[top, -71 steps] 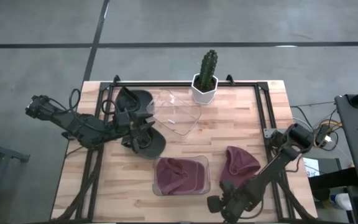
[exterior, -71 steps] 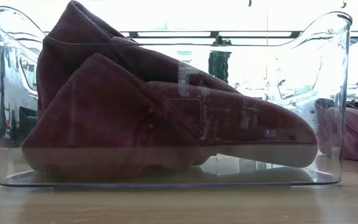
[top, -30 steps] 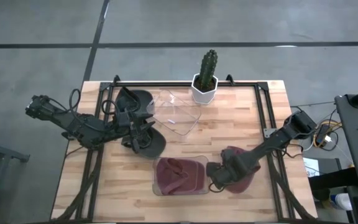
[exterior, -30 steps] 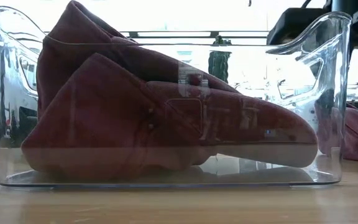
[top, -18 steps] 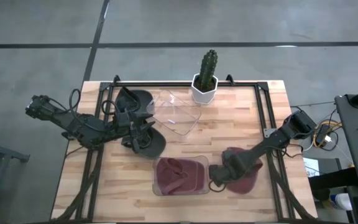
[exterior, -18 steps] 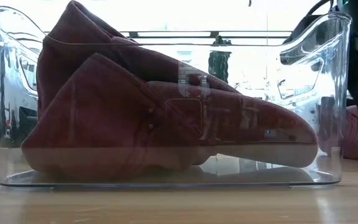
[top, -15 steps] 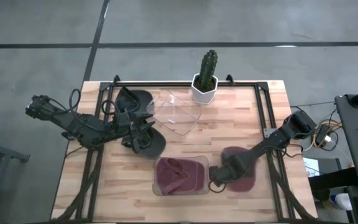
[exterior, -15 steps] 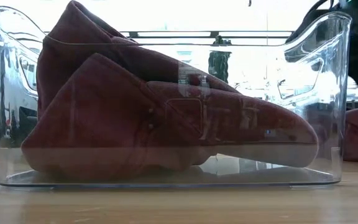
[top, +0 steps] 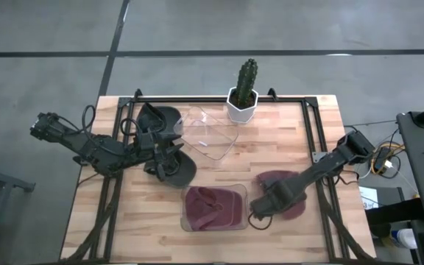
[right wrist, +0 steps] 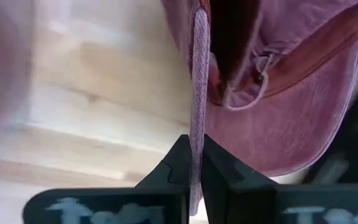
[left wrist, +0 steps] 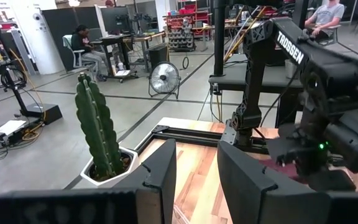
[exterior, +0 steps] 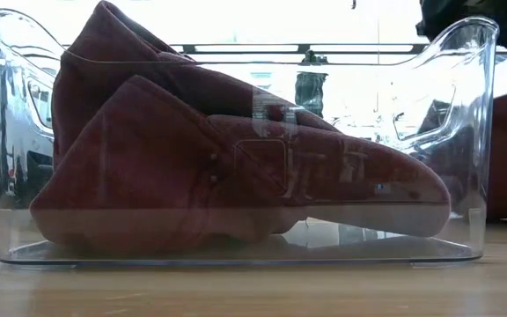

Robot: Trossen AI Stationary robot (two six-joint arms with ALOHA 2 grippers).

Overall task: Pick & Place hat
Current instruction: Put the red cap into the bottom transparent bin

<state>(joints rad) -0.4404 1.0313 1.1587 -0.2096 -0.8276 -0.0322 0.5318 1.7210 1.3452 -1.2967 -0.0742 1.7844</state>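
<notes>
Right gripper [right wrist: 194, 163] pinching brim edge of maroon fabric cap [top: 284, 193]; clear plastic bin [top: 214, 208] just beside, toward table centre; left arm farther.

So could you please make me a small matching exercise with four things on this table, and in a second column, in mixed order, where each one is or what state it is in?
Things:
1. cactus
2. maroon hat
3. second maroon hat
4. dark hat

Places or states:
A. brim pinched by the right gripper
B. under the left gripper
C. in a white pot at the table's far edge
D. lying inside the clear bin

Pairs: 1-C, 2-D, 3-A, 4-B
</notes>
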